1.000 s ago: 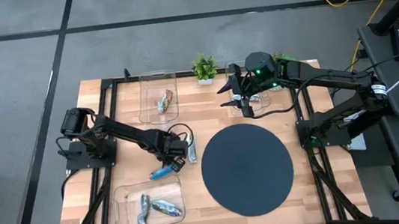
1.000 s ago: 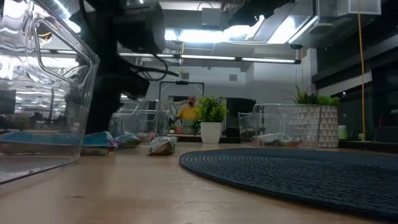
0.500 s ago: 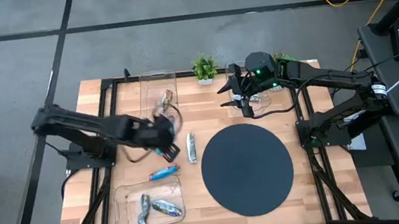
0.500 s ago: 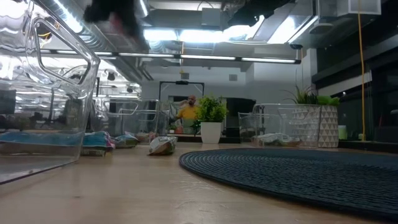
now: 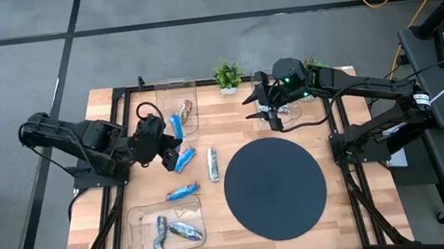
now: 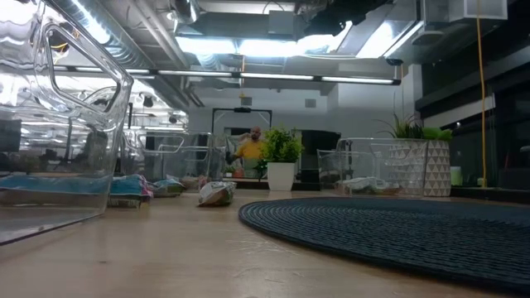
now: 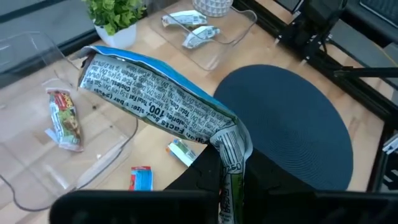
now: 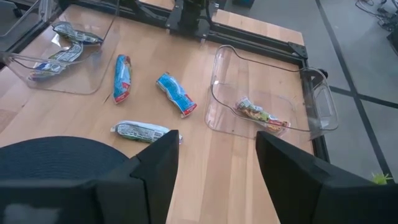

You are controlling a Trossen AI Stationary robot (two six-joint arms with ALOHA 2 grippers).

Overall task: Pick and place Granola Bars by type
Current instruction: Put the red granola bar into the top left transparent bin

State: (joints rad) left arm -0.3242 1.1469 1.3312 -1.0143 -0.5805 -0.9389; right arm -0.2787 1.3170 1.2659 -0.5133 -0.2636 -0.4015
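Observation:
My left gripper [image 5: 168, 147] is raised above the table's left half, shut on a blue granola bar [image 5: 176, 127] whose silver printed side [image 7: 155, 99] faces the wrist camera. Below it on the wood lie another blue bar [image 5: 186, 160], a blue-and-red bar [image 5: 181, 192] and a silver bar [image 5: 212, 164]. A red-green bar [image 5: 184, 109] lies in the far-left clear tray [image 5: 160, 94]. Dark green and silver bars [image 5: 171, 231] lie in the near-left tray [image 5: 138, 234]. My right gripper [image 8: 214, 140] hangs open over the far-right tray [image 5: 309, 119], touching nothing. My left gripper pinches the blue bar by one flattened wrapper end [image 7: 226, 177]. The wrapper bends sharply just past the fingers [image 7: 231, 134], and the rest of the bar sticks out ahead, toward the far-left tray. The bar is lifted clear of the table. The fingers themselves are mostly hidden.
A round dark mat [image 5: 275, 187] covers the table's middle-right. A small potted plant [image 5: 227, 75] stands at the far edge, and a patterned pot [image 6: 418, 165] stands beside the far-right tray. Silver bars [image 7: 189, 28] lie in that tray. Bare wood shows between the left trays.
My left gripper has risen from the table beside the silver bar and drawn back toward the table's left and far edges, out of the low view. It carries the blue bar, lifted clear, up to the near rim of the far-left tray.

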